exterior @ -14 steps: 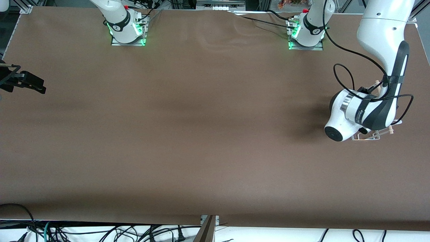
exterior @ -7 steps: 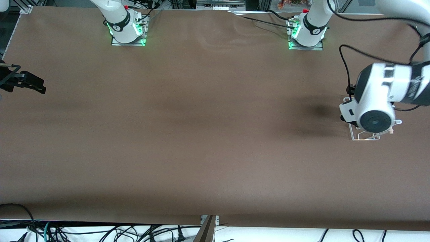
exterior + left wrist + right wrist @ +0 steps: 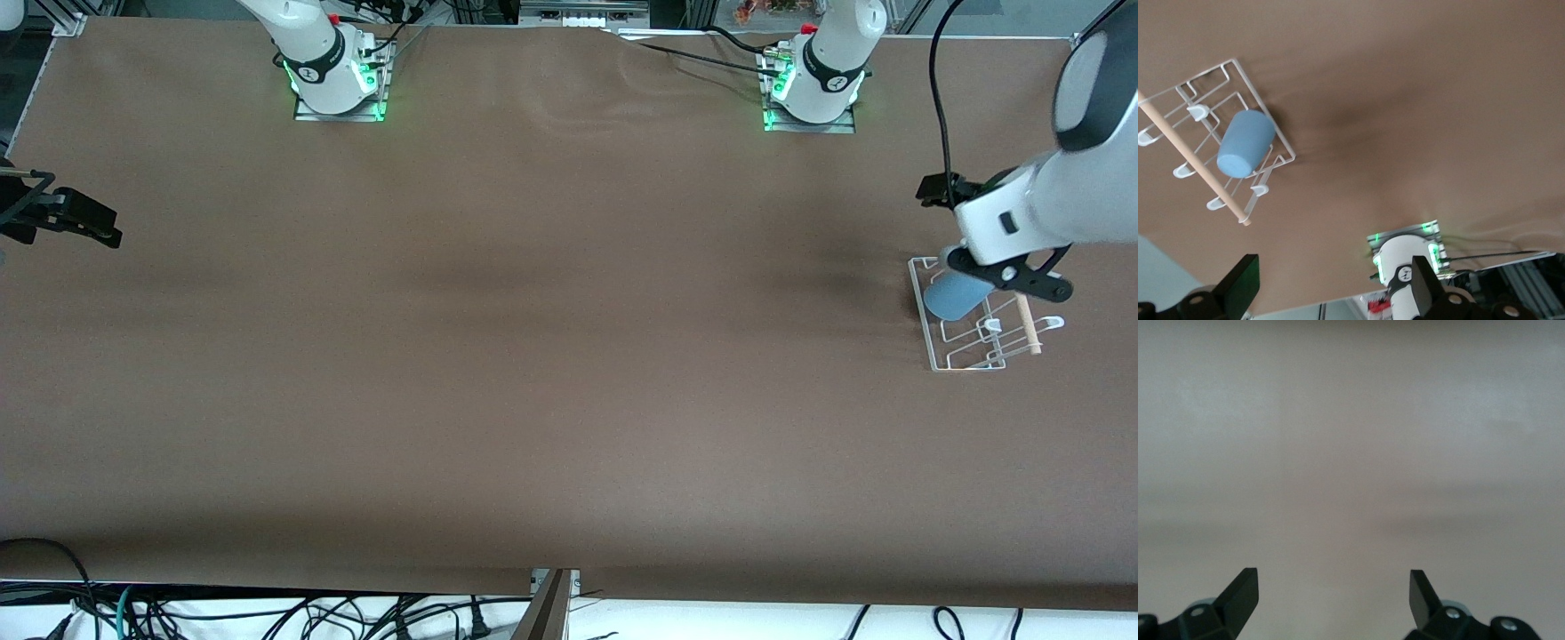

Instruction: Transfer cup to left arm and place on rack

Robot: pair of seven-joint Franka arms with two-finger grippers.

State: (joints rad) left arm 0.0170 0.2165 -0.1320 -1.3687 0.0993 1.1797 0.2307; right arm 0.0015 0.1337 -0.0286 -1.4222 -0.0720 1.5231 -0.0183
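Observation:
The light-blue cup (image 3: 953, 298) lies on its side on the white wire rack (image 3: 965, 363), at the left arm's end of the table. It also shows in the left wrist view (image 3: 1245, 143), resting across the rack's wires (image 3: 1265, 107) beside the wooden dowel (image 3: 1191, 163). My left gripper (image 3: 1009, 274) hangs open and empty above the rack, apart from the cup; its jaws stand wide in the left wrist view (image 3: 1335, 287). My right gripper (image 3: 84, 222) waits at the right arm's end of the table, open and empty (image 3: 1333, 593).
The brown table (image 3: 533, 356) is bare apart from the rack. The two arm bases (image 3: 336, 76) (image 3: 813, 84) stand along the edge farthest from the front camera. The left arm's base shows in the left wrist view (image 3: 1405, 267).
My left arm has lifted and swung off the rack, uncovering the cup lying on the rack. The right arm has not moved.

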